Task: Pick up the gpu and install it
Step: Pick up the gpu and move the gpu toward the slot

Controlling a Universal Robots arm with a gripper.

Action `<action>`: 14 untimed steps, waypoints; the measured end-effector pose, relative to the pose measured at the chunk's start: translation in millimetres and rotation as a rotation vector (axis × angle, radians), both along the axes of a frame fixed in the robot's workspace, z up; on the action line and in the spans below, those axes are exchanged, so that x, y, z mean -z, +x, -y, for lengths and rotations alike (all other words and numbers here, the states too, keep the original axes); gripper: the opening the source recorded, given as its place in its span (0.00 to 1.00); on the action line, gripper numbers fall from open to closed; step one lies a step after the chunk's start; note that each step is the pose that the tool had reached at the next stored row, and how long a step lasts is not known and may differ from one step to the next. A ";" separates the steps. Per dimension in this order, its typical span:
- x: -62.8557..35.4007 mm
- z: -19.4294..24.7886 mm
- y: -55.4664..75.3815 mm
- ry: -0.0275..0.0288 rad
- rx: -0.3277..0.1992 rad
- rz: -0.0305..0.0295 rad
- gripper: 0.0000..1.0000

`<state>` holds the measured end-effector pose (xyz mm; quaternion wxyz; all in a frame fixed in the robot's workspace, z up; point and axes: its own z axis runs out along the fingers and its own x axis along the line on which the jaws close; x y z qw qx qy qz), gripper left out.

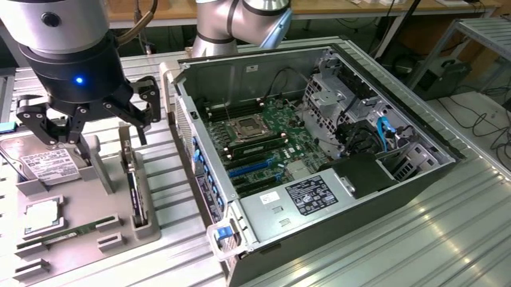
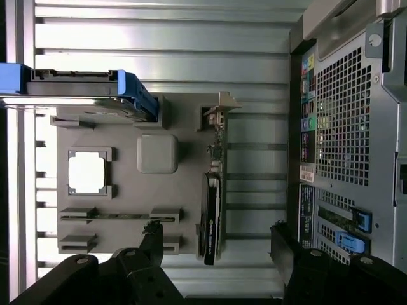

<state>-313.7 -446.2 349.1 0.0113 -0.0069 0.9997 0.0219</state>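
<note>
The gpu (image 1: 136,185) stands on its long edge in a slot of the grey fixture tray (image 1: 84,206), at the exterior view's left of the open computer case (image 1: 383,179). In the wrist view the gpu (image 2: 212,213) is a thin dark card with its pale metal bracket (image 2: 219,107) at the far end. My gripper (image 1: 84,128) hangs open above the tray, a little above the card and apart from it. In the wrist view my gripper (image 2: 216,248) has its black fingers (image 2: 151,244) on both sides of the card's near end.
On the tray lie a silver hard drive (image 1: 48,161), a processor (image 1: 44,215) and a narrow memory stick (image 1: 68,233). The case's motherboard (image 1: 276,140) lies exposed, with blue expansion slots (image 1: 251,167). The case's perforated back wall (image 2: 346,121) stands close to the tray.
</note>
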 end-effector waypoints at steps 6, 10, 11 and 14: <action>3.1 0.0 0.0 0.0001 -0.001 0.0001 0.78; 5.2 0.2 0.0 0.0001 -0.001 0.0001 0.78; 5.8 0.4 0.0 0.0001 -0.001 0.0000 0.78; 7.7 1.5 0.1 -0.0001 -0.001 -0.0002 0.78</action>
